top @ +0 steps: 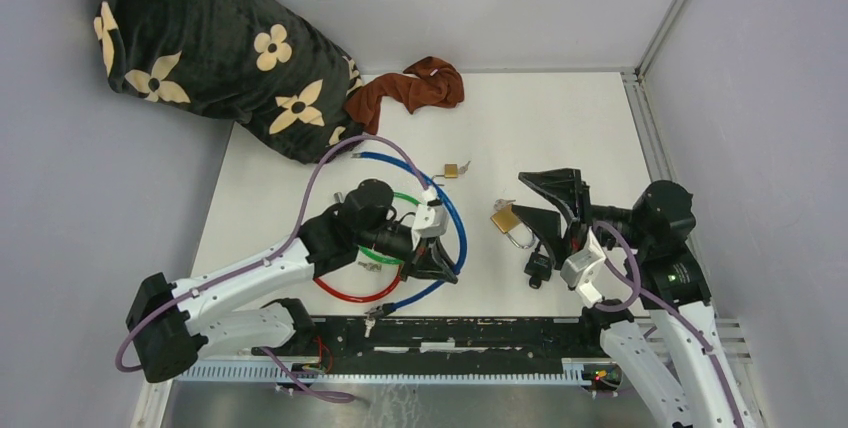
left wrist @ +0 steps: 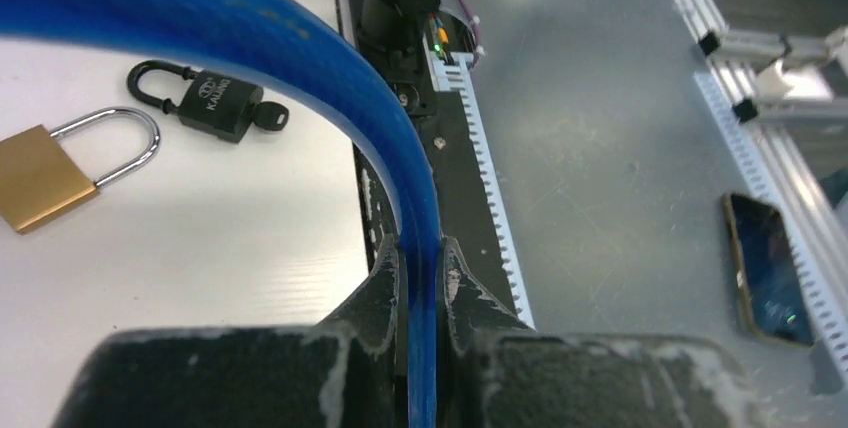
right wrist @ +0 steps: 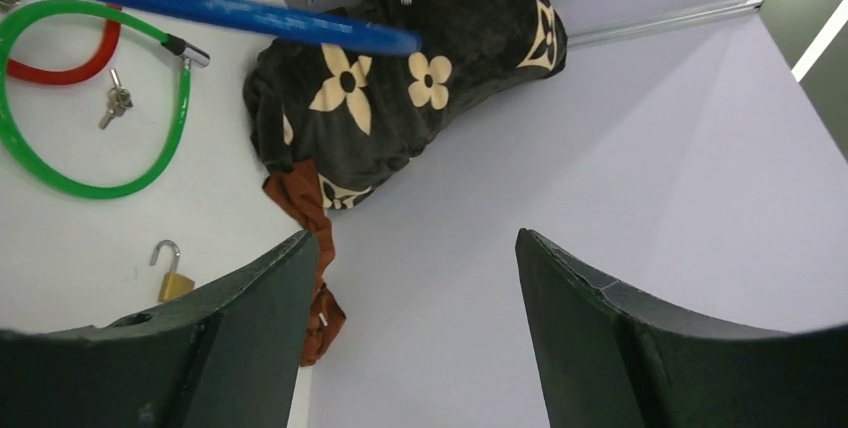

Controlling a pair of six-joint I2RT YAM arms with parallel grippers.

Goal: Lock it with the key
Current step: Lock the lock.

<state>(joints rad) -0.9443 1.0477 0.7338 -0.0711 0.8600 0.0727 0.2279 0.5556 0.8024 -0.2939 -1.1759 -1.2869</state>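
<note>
**A:** Well, where's the blue cable (left wrist: 250, 38)?
**B:** Looped in the air above the white table (top: 560, 118), centre-left, over the green cable (top: 408, 198) and the red cable (top: 350, 295). Near the table's front edge the left gripper (left wrist: 420, 248) is clamped on it, with the cable pinched between both fingers.
**A:** Any keys?
**B:** A bunch of keys (right wrist: 115, 103) lies inside the green loop. A black-headed key (left wrist: 272, 118) sticks out of the black padlock (left wrist: 215, 103), which is next to the large brass padlock (left wrist: 40, 173).
**A:** And the other arm?
**B:** The right gripper (right wrist: 415, 248) has its jaws spread wide with nothing between them, held over the table just right of the large brass padlock.
**A:** What's farther out?
**B:** A small brass padlock (right wrist: 172, 273) with its shackle sprung open lies toward the back. A flowered blanket (top: 210, 48) and a brown cloth (top: 410, 88) sit at the far left corner.
</note>
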